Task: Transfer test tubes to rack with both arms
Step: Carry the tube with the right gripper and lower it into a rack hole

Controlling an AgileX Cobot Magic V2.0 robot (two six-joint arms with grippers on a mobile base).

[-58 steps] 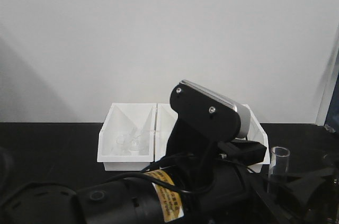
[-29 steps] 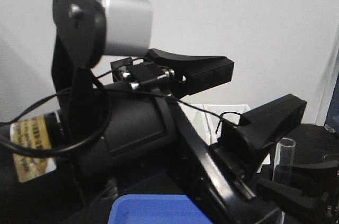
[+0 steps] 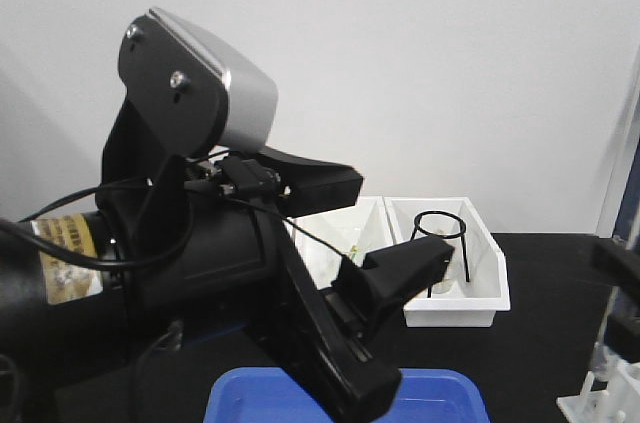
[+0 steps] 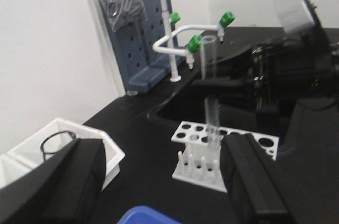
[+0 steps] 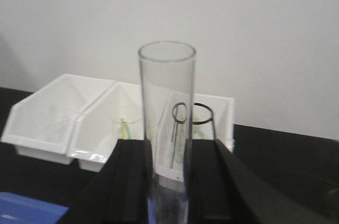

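Note:
In the right wrist view a clear test tube [image 5: 167,107] stands upright between the black fingers [image 5: 132,181], and my right gripper [image 5: 168,187] is shut on it. The left wrist view shows the same test tube [image 4: 210,97] upright over the white rack [image 4: 233,142], its lower end at the holed top plate; the right gripper [image 4: 217,82] holds it mid-length. My left gripper [image 4: 159,192] is open and empty, left of the rack. In the front view the left gripper [image 3: 365,233] fills the middle, and the rack [image 3: 600,405] shows at the bottom right.
White open-front bins [image 3: 455,298] stand at the back wall; one holds a black wire ring [image 3: 440,228]. A blue tray [image 3: 440,398] lies in front. Behind the rack are a sink [image 4: 175,110], a white tap with green knobs [image 4: 183,44] and a blue pegboard [image 4: 140,33].
The left arm has swung up from lying low, then sunk a little, its fingers staying open. The right gripper with the tube has moved right, to the edge of the front view, toward the rack.

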